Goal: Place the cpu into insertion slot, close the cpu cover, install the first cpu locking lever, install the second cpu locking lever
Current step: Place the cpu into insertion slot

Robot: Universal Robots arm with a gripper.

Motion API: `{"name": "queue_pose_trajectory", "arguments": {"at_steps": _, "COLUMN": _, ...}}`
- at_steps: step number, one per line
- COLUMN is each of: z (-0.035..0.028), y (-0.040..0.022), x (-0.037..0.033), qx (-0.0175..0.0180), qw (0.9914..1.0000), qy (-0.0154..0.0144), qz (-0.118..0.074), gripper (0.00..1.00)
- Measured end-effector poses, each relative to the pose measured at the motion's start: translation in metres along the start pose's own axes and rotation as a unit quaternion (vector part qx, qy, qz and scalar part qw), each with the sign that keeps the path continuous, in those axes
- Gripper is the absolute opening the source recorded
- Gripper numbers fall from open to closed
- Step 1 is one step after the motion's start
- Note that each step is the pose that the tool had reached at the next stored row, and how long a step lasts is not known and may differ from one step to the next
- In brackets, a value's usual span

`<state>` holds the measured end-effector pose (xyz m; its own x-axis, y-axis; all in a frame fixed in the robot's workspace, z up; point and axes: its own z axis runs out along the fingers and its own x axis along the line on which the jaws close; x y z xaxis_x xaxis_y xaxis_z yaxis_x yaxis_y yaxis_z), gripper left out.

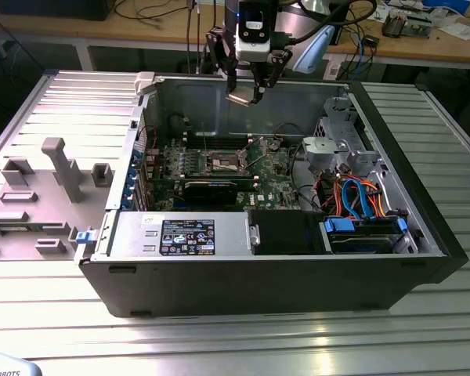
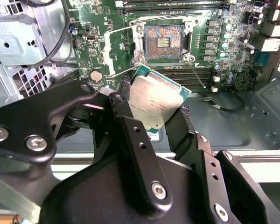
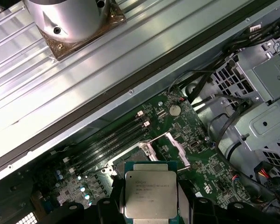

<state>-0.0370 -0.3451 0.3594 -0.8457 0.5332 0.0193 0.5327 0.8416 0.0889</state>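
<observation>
A ribbed grey metal table is seen in the exterior view, with a cluttered workbench and cables behind it; an open computer case lies on the table, and a grey plastic fixture stands at the exterior view's left; inside the case a green motherboard, a long black expansion card and orange and blue cables are visible; the gripper hangs above the case's rear wall, well above the board, with the cpu pinched at its tip; the insertion slot sits mid-board, uncovered.

In the second wrist view the chip is shown tilted, with a silvery-grey top and a thin green edge; it is clamped between two black fingers, jaws narrowed to the chip's width and touching opposite sides; the socket's dark centre with gold contacts is seen beyond it, apart from the chip; a coin battery lies nearby.

In the first wrist view the chip is seen squarely from above with faint print on its lid; it partly hides the socket; parallel memory slots and a silver cylindrical mount on the table are shown.
</observation>
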Motion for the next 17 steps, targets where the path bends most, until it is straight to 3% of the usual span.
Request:
{"name": "queue_pose_trajectory", "arguments": {"at_steps": 4, "z": 0.0000, "y": 0.0000, "x": 0.0000, "qx": 0.0000, "qw": 1.00000, "qy": 0.0000, "qz": 0.000, "gripper": 0.54}}
{"name": "queue_pose_trajectory", "arguments": {"at_steps": 8, "z": 0.0001, "y": 0.0000, "x": 0.0000, "qx": -0.0003, "qw": 0.99986, "qy": -0.0015, "qz": 0.017, "gripper": 0.54}}
{"name": "queue_pose_trajectory", "arguments": {"at_steps": 17, "z": 0.0003, "y": -0.0002, "x": 0.0003, "qx": -0.0013, "qw": 0.99765, "qy": -0.0061, "qz": 0.068, "gripper": 0.54}}
